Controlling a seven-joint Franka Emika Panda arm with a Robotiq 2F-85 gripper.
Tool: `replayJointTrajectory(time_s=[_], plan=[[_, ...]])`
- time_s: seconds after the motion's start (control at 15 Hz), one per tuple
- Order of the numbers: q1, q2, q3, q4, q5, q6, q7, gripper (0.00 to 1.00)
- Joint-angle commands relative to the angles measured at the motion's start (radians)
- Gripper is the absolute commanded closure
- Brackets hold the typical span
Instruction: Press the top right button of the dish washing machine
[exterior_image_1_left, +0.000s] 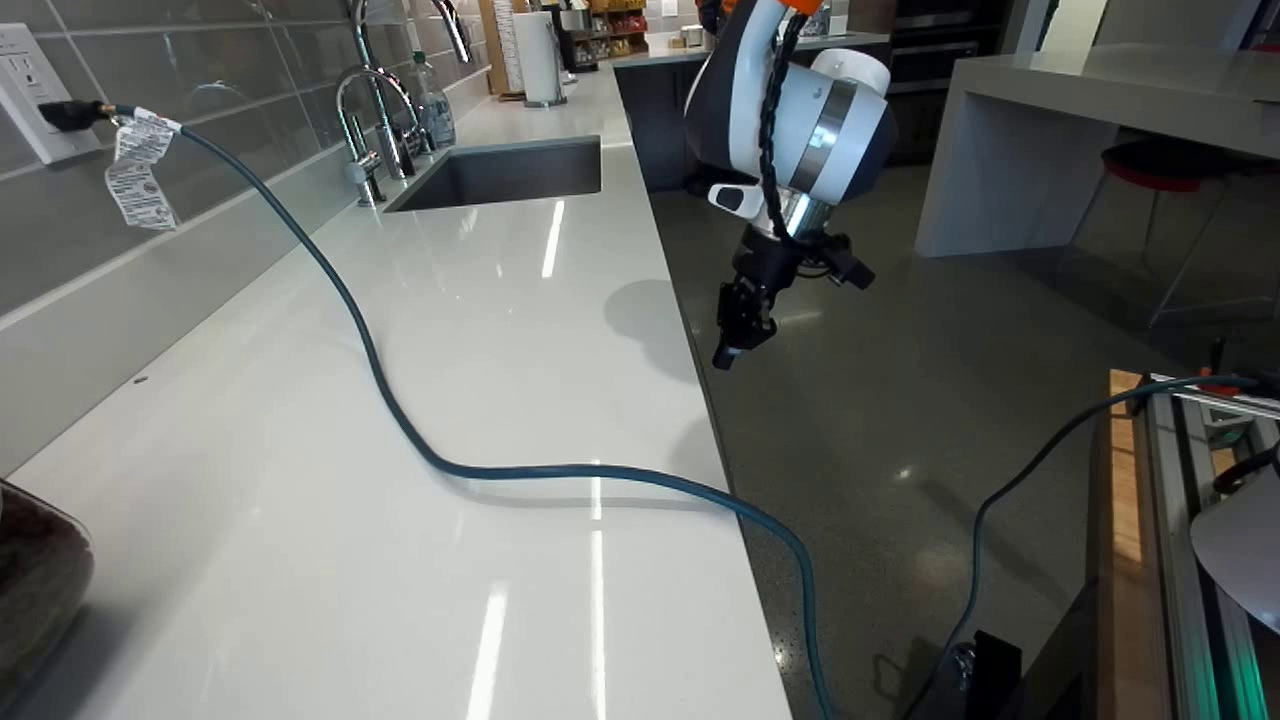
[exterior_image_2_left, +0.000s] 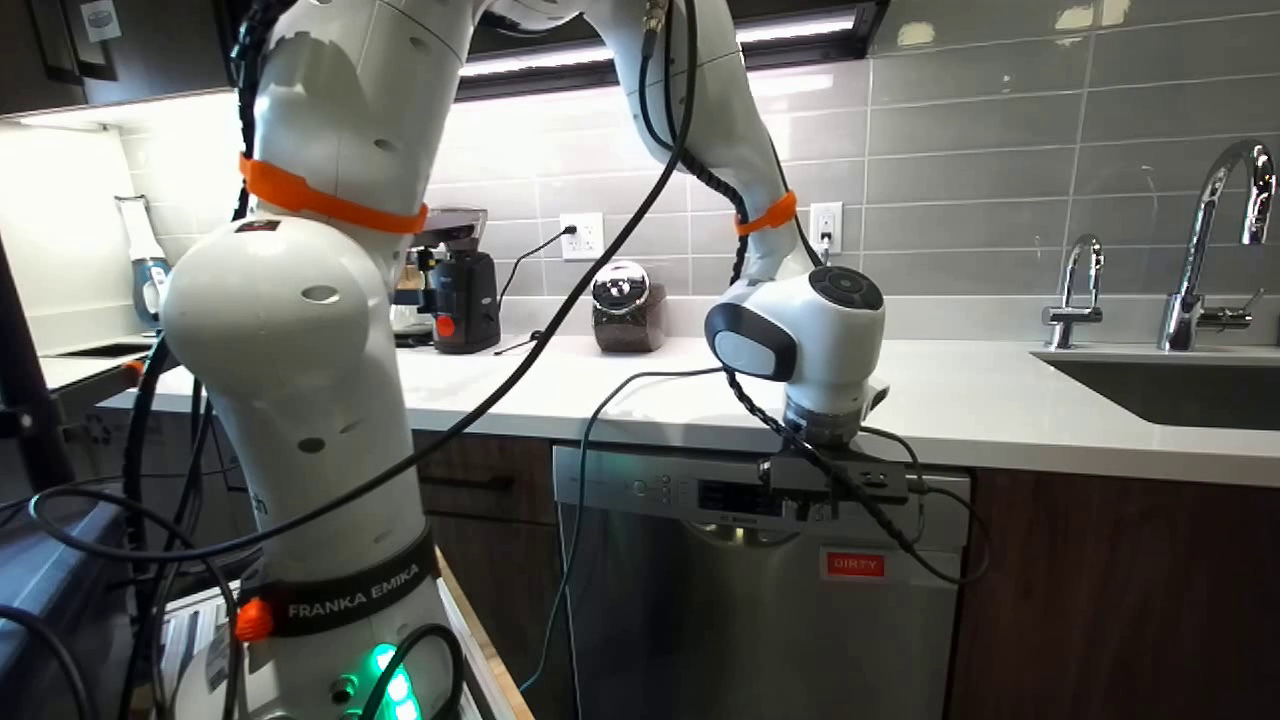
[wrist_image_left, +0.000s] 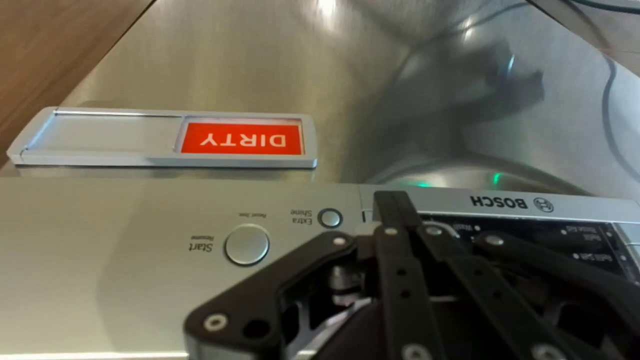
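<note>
The steel dishwasher (exterior_image_2_left: 760, 620) stands under the counter in an exterior view, its control panel (exterior_image_2_left: 640, 482) along the top. The wrist view shows this panel upside down, with a large round Start button (wrist_image_left: 247, 245) and a smaller Extra Shine button (wrist_image_left: 330, 218). My gripper (wrist_image_left: 395, 196) is shut and empty, its tips together in front of the panel, between the Extra Shine button and the dark display (wrist_image_left: 550, 237). I cannot tell whether the tips touch the panel. In an exterior view the gripper (exterior_image_1_left: 727, 357) points down beside the counter edge; the dishwasher front is hidden there.
A red DIRTY sign (wrist_image_left: 242, 138) is fixed to the dishwasher door. The white counter (exterior_image_1_left: 400, 560) overhangs the panel. A teal cable (exterior_image_1_left: 600, 472) crosses the counter and hangs over its edge. A sink (exterior_image_1_left: 510, 172) and faucets lie further along the counter.
</note>
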Motion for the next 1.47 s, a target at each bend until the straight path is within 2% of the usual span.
replayJointTrajectory(time_s=[0.0,0.53,1.4], plan=[[-0.028,0.025,0.018,0.028,0.043,-0.041,-0.047,1.0],[-0.042,0.042,0.026,0.046,0.054,-0.079,-0.047,1.0],[-0.08,0.052,0.063,0.067,0.141,-0.104,-0.082,1.0]])
